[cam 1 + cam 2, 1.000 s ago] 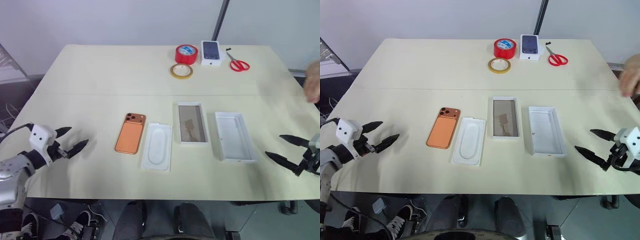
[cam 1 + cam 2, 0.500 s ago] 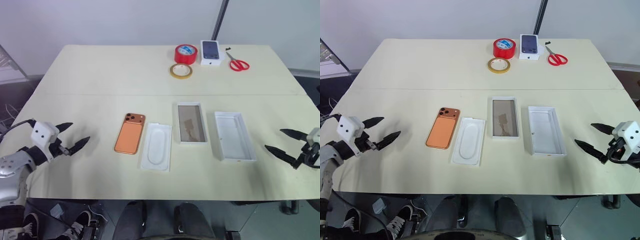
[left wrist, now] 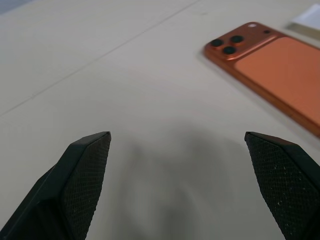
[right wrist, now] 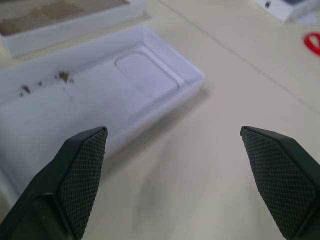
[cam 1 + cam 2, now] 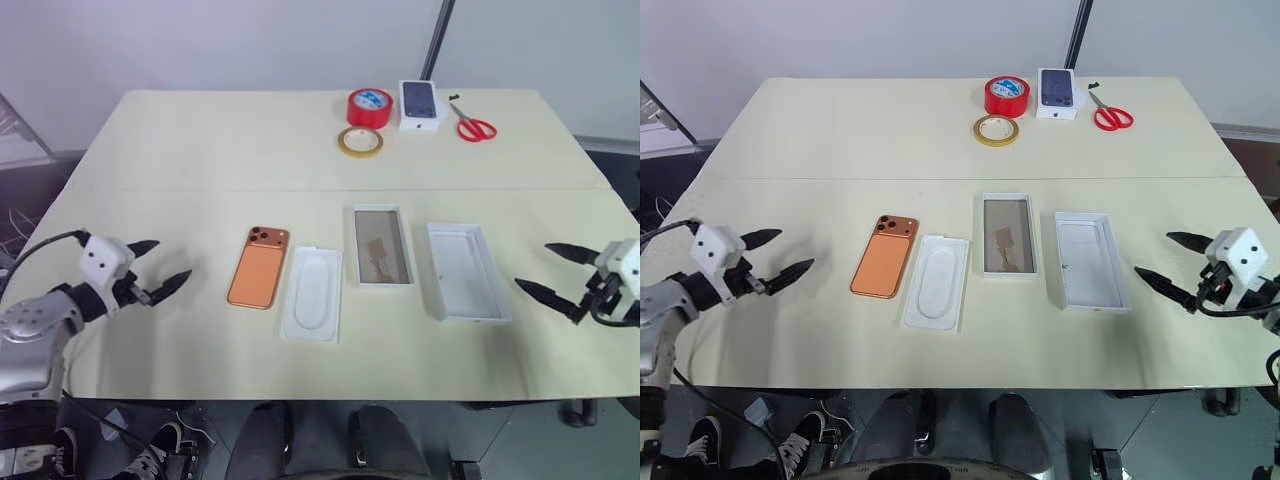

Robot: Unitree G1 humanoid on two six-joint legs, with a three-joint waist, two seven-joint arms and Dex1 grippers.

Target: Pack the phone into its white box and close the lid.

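Both my grippers, left and right, gape empty over the surface. Phone, white insert, white box, lid lie in a row between them. Tape rolls, scissors lie far off, nothing obstructing.

A: What is different now?
B: The left gripper and right gripper both moved inward over the table. The person's hand at the right edge is gone.
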